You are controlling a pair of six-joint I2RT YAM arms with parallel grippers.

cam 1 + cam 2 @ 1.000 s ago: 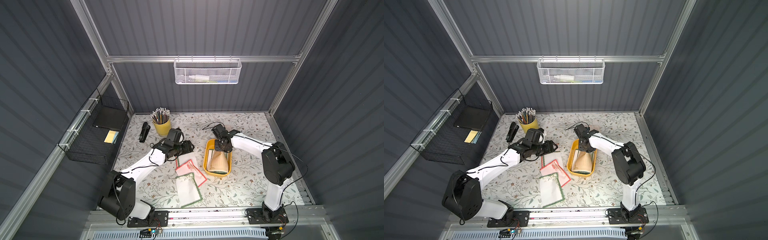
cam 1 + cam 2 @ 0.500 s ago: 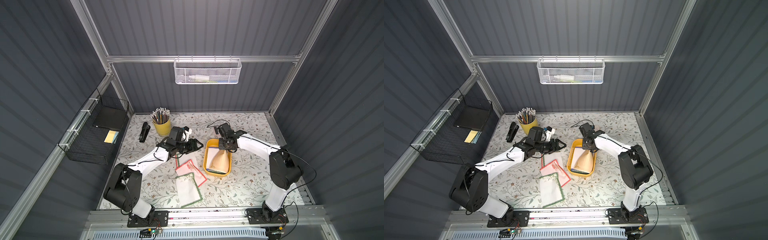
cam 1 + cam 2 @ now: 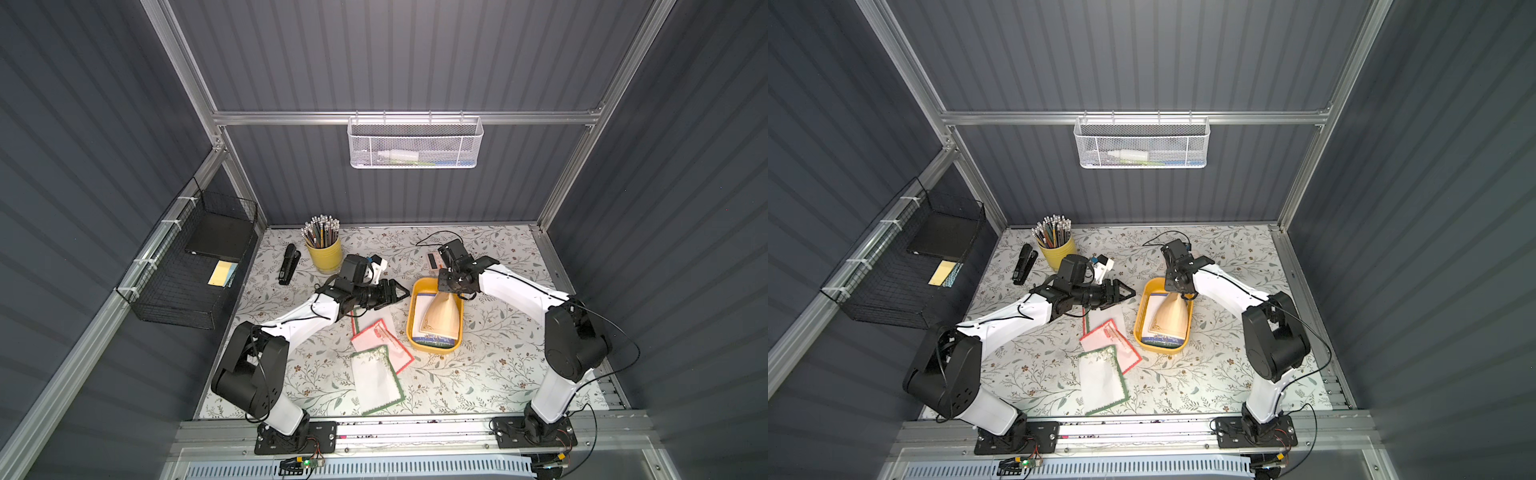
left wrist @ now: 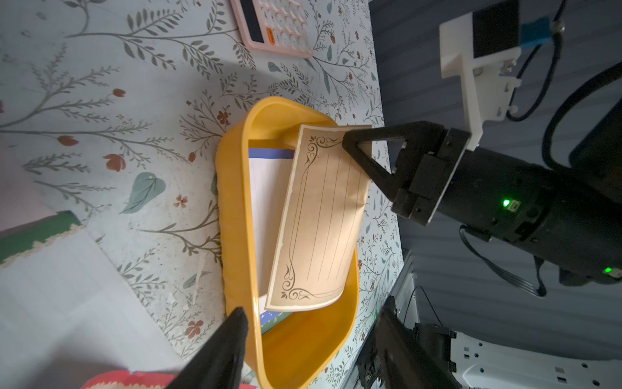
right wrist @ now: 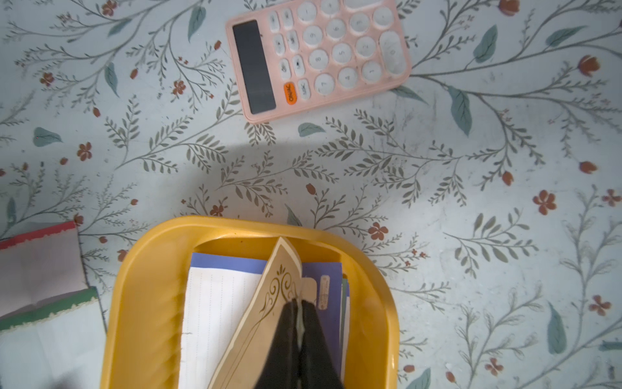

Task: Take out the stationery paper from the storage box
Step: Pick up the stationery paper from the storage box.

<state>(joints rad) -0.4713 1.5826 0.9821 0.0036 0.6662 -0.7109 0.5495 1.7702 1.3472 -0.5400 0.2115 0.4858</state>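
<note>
The yellow storage box [image 3: 411,320] [image 3: 1139,322] sits mid-table with stationery paper in it. My right gripper [image 3: 446,293] [image 5: 299,301] is shut on the far corner of a tan sheet [image 3: 442,316] [image 4: 323,215], which curls up out of the box. Under it lies a blue-bordered white sheet [image 5: 218,303]. Just off the box's left far rim my left gripper [image 3: 405,291] [image 4: 313,306] hovers open, holding nothing. A red-bordered sheet [image 3: 380,338] and a green-bordered sheet [image 3: 376,380] lie on the table left of the box.
A pink calculator [image 5: 316,60] lies just beyond the box. A yellow pencil cup [image 3: 324,253] and a black stapler [image 3: 289,264] stand at the back left. A black wire basket [image 3: 195,266] hangs on the left wall and a white mesh basket [image 3: 415,143] on the back wall.
My right gripper has shut on the tan sheet's far corner and drawn it up. My left arm has swung right, bringing its open gripper up to the box.
</note>
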